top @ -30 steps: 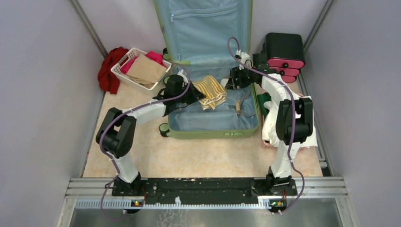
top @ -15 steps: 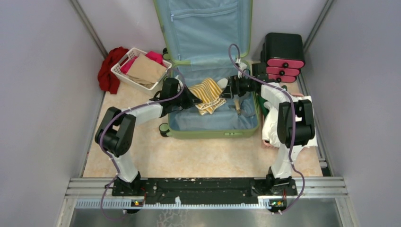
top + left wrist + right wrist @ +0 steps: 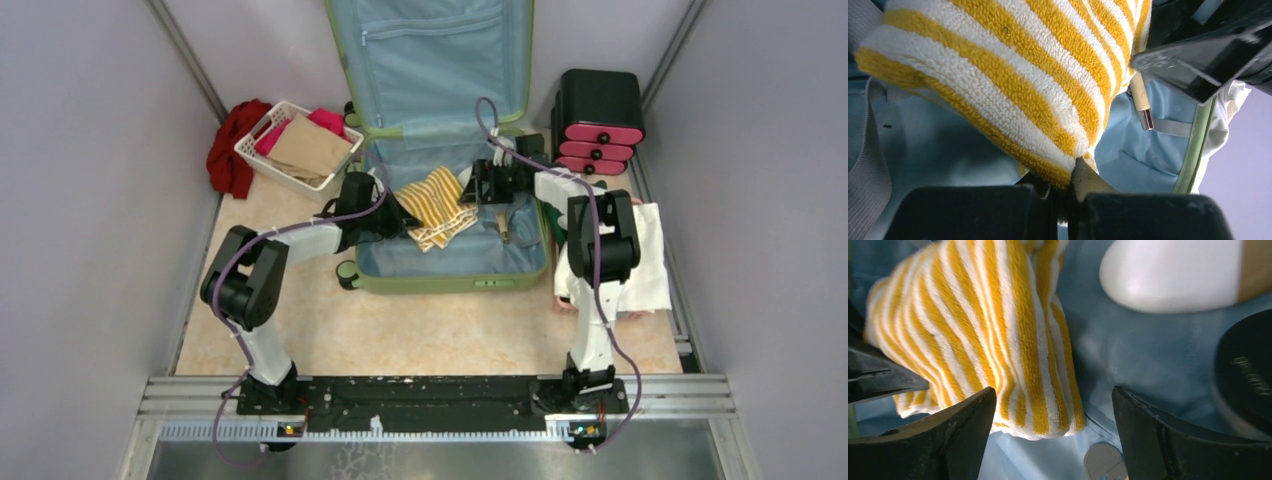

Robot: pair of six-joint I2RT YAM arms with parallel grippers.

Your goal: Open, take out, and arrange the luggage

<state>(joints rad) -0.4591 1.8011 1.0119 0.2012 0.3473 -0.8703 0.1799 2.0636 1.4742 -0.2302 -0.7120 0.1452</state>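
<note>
The light-green luggage [image 3: 450,283] lies open, its blue-lined lid [image 3: 440,60] upright at the back. A yellow-and-white striped towel [image 3: 436,205] hangs lifted over the blue lining. My left gripper [image 3: 400,212] is shut on the towel's left edge; in the left wrist view the towel [image 3: 1013,85] is pinched between my closed fingers [image 3: 1063,185]. My right gripper [image 3: 478,186] is open beside the towel's right edge; in the right wrist view the towel [image 3: 998,340] lies between and beyond my spread fingers [image 3: 1054,435]. A white-and-tan object [image 3: 1173,275] rests on the lining.
A white basket [image 3: 297,145] with brown and pink cloth stands at back left, red cloth [image 3: 228,145] beside it. A black-and-pink drawer box [image 3: 598,120] stands at back right. White cloth [image 3: 645,260] lies right of the luggage. A strap buckle [image 3: 1104,462] lies on the lining.
My left gripper has lowered the towel and moved it slightly toward the front. My right arm has swung left over the luggage, closing in on the towel's right side.
</note>
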